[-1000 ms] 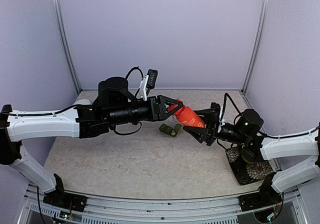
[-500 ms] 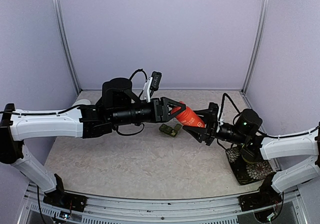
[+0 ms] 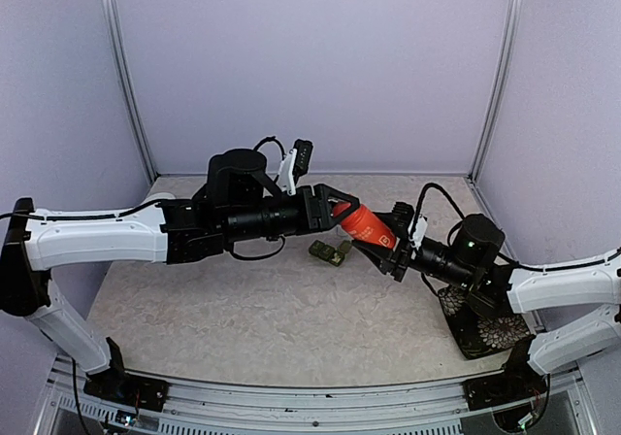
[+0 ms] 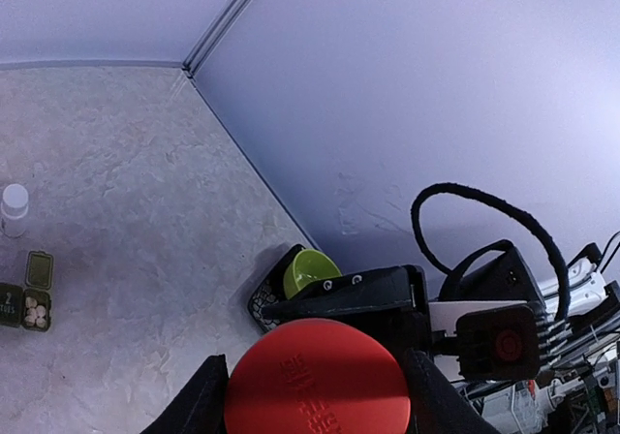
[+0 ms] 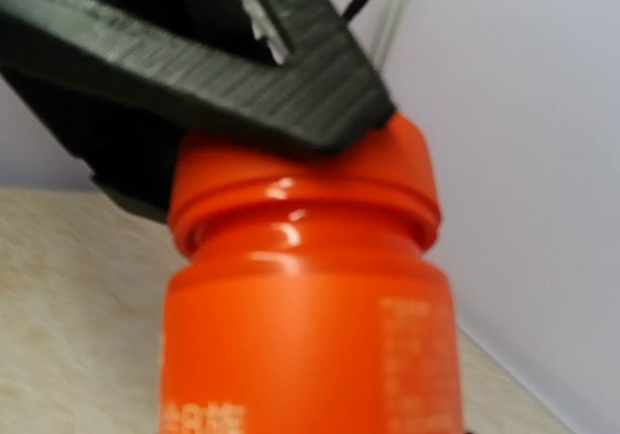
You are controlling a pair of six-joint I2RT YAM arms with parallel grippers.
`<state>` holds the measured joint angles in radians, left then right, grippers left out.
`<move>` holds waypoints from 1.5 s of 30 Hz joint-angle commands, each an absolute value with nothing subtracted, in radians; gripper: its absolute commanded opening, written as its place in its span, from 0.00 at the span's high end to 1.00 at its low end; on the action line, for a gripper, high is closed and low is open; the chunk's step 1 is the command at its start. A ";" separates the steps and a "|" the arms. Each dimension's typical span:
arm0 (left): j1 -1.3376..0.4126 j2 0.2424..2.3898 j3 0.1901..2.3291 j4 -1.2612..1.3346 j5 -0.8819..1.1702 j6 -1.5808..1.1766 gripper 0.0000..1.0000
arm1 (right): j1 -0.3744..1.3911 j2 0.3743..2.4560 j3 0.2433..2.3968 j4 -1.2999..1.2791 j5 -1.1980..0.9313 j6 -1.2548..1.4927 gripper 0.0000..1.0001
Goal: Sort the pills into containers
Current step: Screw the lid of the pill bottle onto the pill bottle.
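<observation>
A red-orange bottle (image 3: pixel 367 224) hangs tilted in the air between my two arms. My left gripper (image 3: pixel 340 209) is shut on its red cap (image 4: pixel 318 381), one black finger on each side of the cap. My right gripper (image 3: pixel 386 241) is shut on the bottle's body (image 5: pixel 300 327), which fills the right wrist view and hides the right fingers there. The dark green pill box (image 3: pixel 331 251), the containers, lies on the table just below the bottle. At the left edge of the left wrist view the pill box (image 4: pixel 23 296) has one lid open, with white pills (image 4: pixel 35 312) inside.
A dark patterned tray (image 3: pixel 480 330) sits at the right, partly under my right arm. A lime-green bowl (image 4: pixel 308 270) stands on it. A small white-capped vial (image 4: pixel 14 204) stands near the pill box. Purple walls close the table at the back and sides.
My left arm has reached a little further right and my right wrist has shifted slightly left. The bottle stays held between both grippers, and the pill box has not moved.
</observation>
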<state>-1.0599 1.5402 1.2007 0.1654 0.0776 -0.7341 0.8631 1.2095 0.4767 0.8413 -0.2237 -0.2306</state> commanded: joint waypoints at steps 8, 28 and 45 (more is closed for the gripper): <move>-1.072 1.619 1.263 0.046 0.112 -0.804 0.53 | 1.004 1.179 0.522 0.828 0.073 -0.522 0.73; -1.091 1.624 1.151 0.302 0.254 -0.574 0.53 | 1.017 1.117 0.548 0.753 -0.165 -0.263 0.73; -1.095 1.522 0.957 0.519 0.458 -0.280 0.56 | 1.010 1.040 0.587 0.661 -0.366 0.042 0.73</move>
<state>-1.0496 1.5097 0.9920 0.5598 0.3344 -0.4095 0.9825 1.0481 0.4843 0.6285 -0.1947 -0.0696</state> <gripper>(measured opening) 0.529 0.530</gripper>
